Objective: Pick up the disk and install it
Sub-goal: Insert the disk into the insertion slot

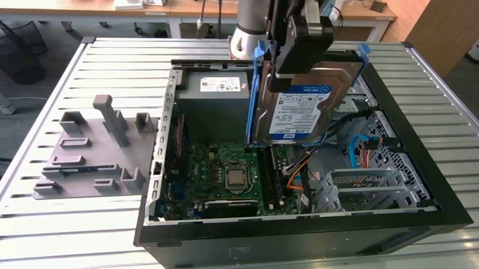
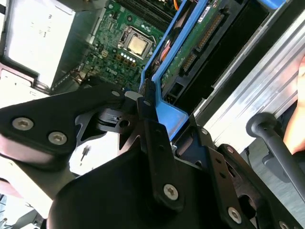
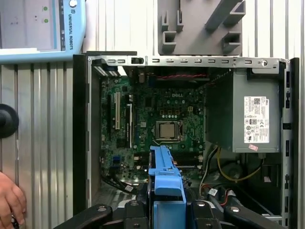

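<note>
Disk (image 1: 307,112): bare silver metal w/ glossy paper label; rails (image 3: 164,179) smooth blue plastic. Table (image 1: 75,235): ribbed pale metal, satin. Jig (image 1: 82,162): matt gry plastic. Case (image 1: 299,241): matt blk.

Open case (image 1: 299,235) — motherboard (image 1: 221,163), power supply (image 1: 217,92).

Bright, even overhead room light; glare in the second wrist view.

In the exterior view the ribbed silver metal table (image 1: 120,67) is evenly lit with soft shadows. The open black computer case (image 1: 299,238) is dimmer inside, shaded beneath the silver-grey metal disk with blue plastic rails (image 1: 303,112). In the second wrist view the boxy grey metal power supply (image 2: 38,38) washes out to near white, and the table slats glare. In the first wrist view the case walls shade the green circuit board (image 3: 143,124).
</note>
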You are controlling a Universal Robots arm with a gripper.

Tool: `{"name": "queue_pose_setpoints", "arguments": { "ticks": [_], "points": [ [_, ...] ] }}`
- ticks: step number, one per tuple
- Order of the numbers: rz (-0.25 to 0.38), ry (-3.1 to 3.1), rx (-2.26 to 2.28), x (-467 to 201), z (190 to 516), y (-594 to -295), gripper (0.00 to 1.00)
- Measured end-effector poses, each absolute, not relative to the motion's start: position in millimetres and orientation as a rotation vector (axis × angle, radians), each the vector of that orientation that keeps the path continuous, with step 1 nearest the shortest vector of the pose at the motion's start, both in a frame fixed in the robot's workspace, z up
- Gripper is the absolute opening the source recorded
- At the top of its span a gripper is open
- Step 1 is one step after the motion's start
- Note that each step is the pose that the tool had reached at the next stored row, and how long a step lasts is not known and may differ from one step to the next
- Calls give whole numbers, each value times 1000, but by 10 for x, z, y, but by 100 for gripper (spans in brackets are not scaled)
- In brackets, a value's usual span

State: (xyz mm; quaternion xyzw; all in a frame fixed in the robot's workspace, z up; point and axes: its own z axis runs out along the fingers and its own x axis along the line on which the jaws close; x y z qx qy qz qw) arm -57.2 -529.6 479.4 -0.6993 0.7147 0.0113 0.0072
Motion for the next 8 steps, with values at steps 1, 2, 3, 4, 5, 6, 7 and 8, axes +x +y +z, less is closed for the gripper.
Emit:
{"name": "queue_pose_setpoints", "arguments": {
  "ticks": [1, 2, 3, 4, 5, 6, 7, 8],
  "points": [
    [35, 2235, -2187, -568, 4790, -5324, 36],
    [35, 2235, -2187, -563, 4787, -5346, 36],
    [35, 2235, -2187, -552, 4784, -5363, 36],
    [35, 2235, -2187, -534, 4781, -5374, 36],
    [36, 2235, -2187, -506, 4777, -5379, 36],
    [36, 2235, -2187, -477, 4775, -5381, 36],
    [36, 2236, -2187, -448, 4774, -5384, 36],
    [36, 2236, -2187, -427, 4772, -5388, 36]
  ]
}}
